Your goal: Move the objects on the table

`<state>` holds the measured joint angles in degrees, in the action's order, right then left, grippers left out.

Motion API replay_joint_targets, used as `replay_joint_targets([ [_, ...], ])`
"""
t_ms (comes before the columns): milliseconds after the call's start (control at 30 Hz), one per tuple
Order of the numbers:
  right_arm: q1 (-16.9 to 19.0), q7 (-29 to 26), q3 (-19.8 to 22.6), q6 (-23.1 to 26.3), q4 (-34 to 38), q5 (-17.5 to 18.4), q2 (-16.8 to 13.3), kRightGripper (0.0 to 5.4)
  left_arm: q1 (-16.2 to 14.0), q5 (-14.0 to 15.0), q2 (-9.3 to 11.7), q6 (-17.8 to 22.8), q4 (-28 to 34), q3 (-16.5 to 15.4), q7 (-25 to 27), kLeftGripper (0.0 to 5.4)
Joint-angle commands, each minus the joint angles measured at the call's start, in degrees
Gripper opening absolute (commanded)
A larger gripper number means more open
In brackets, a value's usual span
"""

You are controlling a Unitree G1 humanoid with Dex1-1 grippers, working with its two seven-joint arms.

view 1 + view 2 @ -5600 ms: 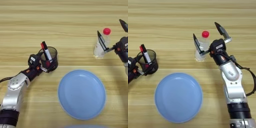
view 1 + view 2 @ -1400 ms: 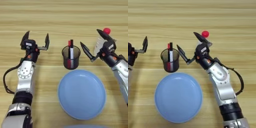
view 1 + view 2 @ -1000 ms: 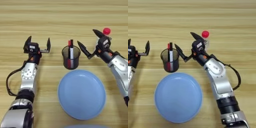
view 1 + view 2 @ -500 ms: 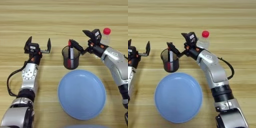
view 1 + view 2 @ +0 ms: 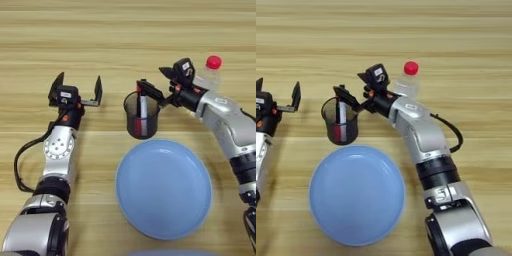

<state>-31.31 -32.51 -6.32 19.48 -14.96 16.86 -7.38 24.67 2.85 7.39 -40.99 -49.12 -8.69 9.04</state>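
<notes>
The dark pen cup [image 5: 142, 116] stands upright in the middle of the frame, just above the round light-blue plate [image 5: 164, 188], which lies flat in the lower centre. Inside the cup I can count two markers [image 5: 143, 111]: one white and one with a red part; more I cannot make out. The small clear bottle with red cap [image 5: 209, 74] stands upright at the upper right, partly behind the right arm.

The right gripper [image 5: 158, 85] is at the cup's upper right rim. Its jaws are spread wide: one finger reaches over the cup's mouth near the markers, the other points up and away. It holds nothing, and I cannot tell if the lower finger touches the rim. The left gripper [image 5: 76, 91] is at the left of the frame, well apart from the cup, with jaws wide open and empty, pointing upward.

As a judgement: no thing is in a grasp now, so the present step looks like an approach to the cup or to a marker, with the grasp not yet made. What is left I cannot name, since no goal place is given.

Count: one plate, one bottle, one cup, two markers, all on the wood-grain worktop [image 5: 125, 30].
</notes>
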Motion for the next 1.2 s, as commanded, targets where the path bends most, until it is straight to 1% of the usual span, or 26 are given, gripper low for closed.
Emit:
replay_joint_targets([
  [33, -2.1, -0.8, -0.6, -0.5, -2.4, -1.3, 0.4, 4.14, 0.7, 0.4, 0.1, -0.4, -0.1, 0.1, 0.1, 5.4],
  [300, -2.9, -2.2, -1.4, -0.3, -5.6, -2.6, 1.6, 3.29, 0.6, 0.5, -0.1, -0.4, 0.2, 0.2, 0.2, 5.4],
  [367, -3.2, -2.4, -1.4, -0.6, -6.5, -2.8, 1.9, 2.98, 0.6, 0.5, -0.1, -0.4, 0.3, 0.2, 0.3, 5.4],
  [433, -3.4, -2.5, -1.3, -0.8, -7.1, -3.0, 2.0, 2.85, 0.5, 0.6, -0.1, -0.4, 0.4, 0.2, 0.3, 5.4],
  [833, -3.2, -2.7, -0.7, -1.8, -6.6, -3.7, 2.2, 1.53, 0.4, 0.6, -0.1, -0.3, 0.5, 0.1, 0.4, 5.4],
  [900, -3.2, -2.7, -0.6, -1.9, -6.2, -3.8, 2.1, 1.39, 0.4, 0.7, -0.1, -0.3, 0.5, 0.1, 0.5, 5.4],
  [967, -3.1, -2.7, -0.4, -2.0, -5.9, -3.8, 2.0, 1.09, 0.5, 0.7, 0.0, -0.3, 0.5, 0.1, 0.5, 5.4],
  [1033, -3.0, -2.7, -0.4, -2.0, -5.6, -3.8, 2.0, 1.0, 0.5, 0.7, 0.0, -0.3, 0.4, 0.1, 0.5, 5.4],
  [1067, -3.0, -2.7, -0.4, -2.1, -5.4, -3.9, 2.0, 0.77, 0.5, 0.7, 0.0, -0.3, 0.3, 0.1, 0.5, 5.4],
  [1200, -2.8, -2.6, -0.4, -2.3, -5.2, -4.1, 2.0, 0.69, 0.6, 0.7, 0.1, -0.3, 0.2, 0.1, 0.6, 5.4],
])
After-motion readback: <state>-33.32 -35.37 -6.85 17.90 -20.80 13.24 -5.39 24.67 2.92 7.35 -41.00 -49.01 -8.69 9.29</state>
